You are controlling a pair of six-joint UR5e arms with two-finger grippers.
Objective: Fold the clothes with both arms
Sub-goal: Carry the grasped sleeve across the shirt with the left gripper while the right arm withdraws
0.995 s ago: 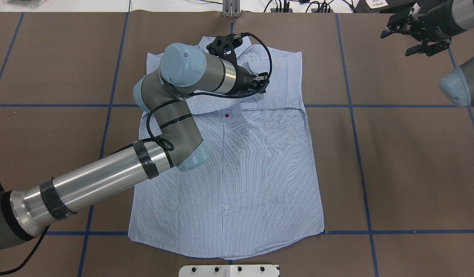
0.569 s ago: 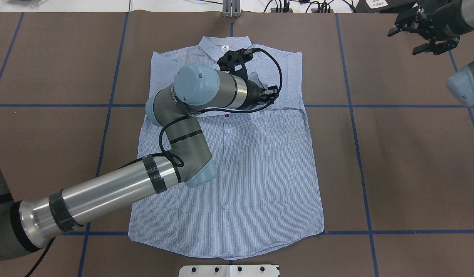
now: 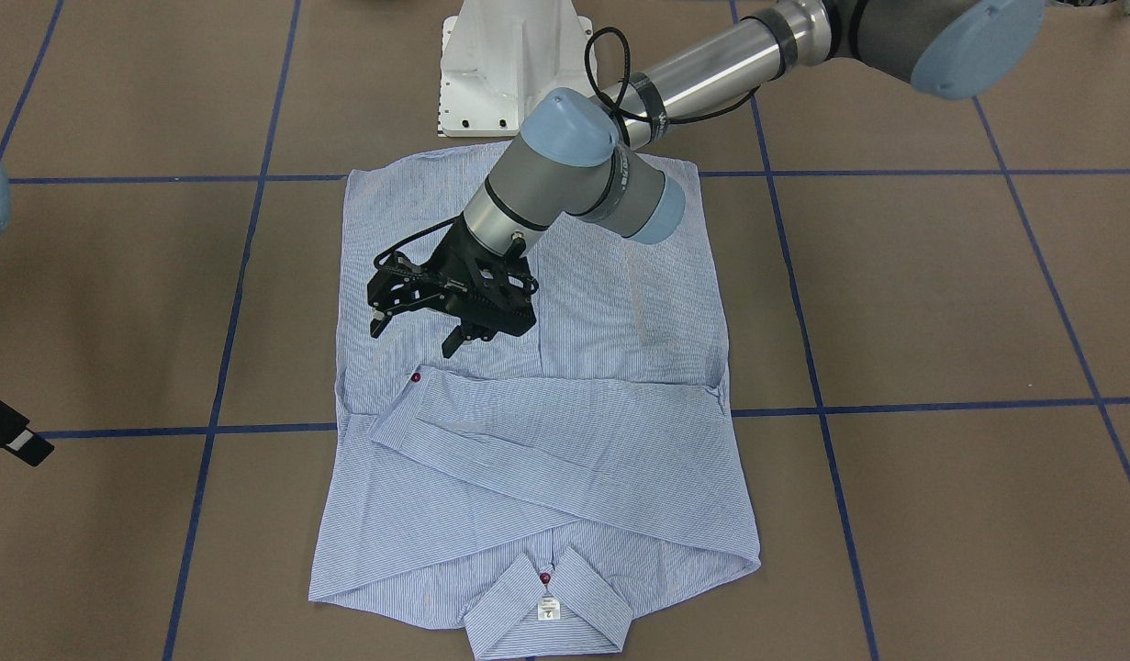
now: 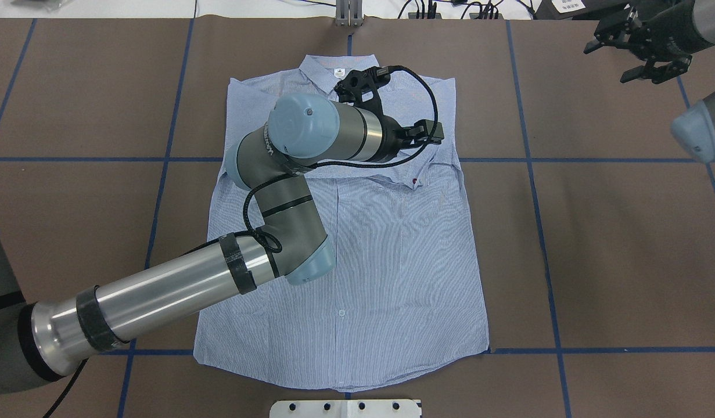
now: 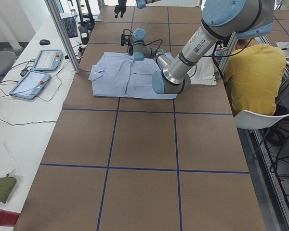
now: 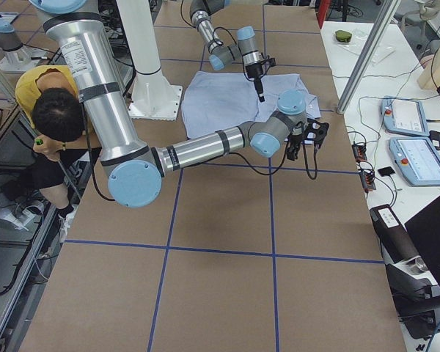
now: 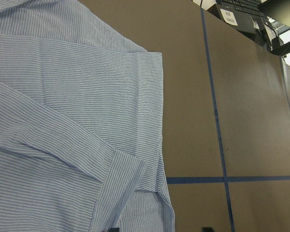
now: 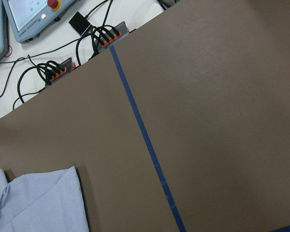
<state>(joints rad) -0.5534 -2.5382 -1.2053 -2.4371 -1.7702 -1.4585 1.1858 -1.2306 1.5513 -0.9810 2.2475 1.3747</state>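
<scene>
- Left tool point(image 3: 413, 340) hangs just above the shirt point(image 3: 565, 477), its two black fingers spread wide with nothing between them. From overhead it is mostly tucked behind its own wrist and a looped black cable.
- The right tool point(image 4: 610, 62) hovers over bare bench point(image 4: 624, 244) at the far right corner, well apart from the cloth. Its fingers are also spread and empty, and most of its arm is cut off by the frame edge.
- The shirt lies flat in the middle of the bench, front up, with the hem near the robot's white pedestal and the collar point(image 3: 592, 610) at the far end. The cloth is thin and soft, in fine pale blue-and-white stripes, and the sleeves are folded across the chest.
- The left arm point(image 4: 160, 296) is a brushed-metal tube with grey joints and rounded pale blue caps. From overhead it covers much of the shirt's left shoulder and side.
- A small white label point(image 3: 547, 609) sits inside the collar, its print too small to read. A red button shows just above it.
- In the left wrist view a cuff point(image 7: 118, 193), a flat doubled band, lies close to the shirt's side edge. Only two dark slivers of the fingertips show at the bottom of that view.
- The right wrist view catches just one corner of the shirt. The rest is matte brown bench top crossed by blue tape, and a white table with cables and devices.
- A person point(image 5: 255, 77) in a yellow top sits beside the bench, partly hidden behind the arm.
</scene>
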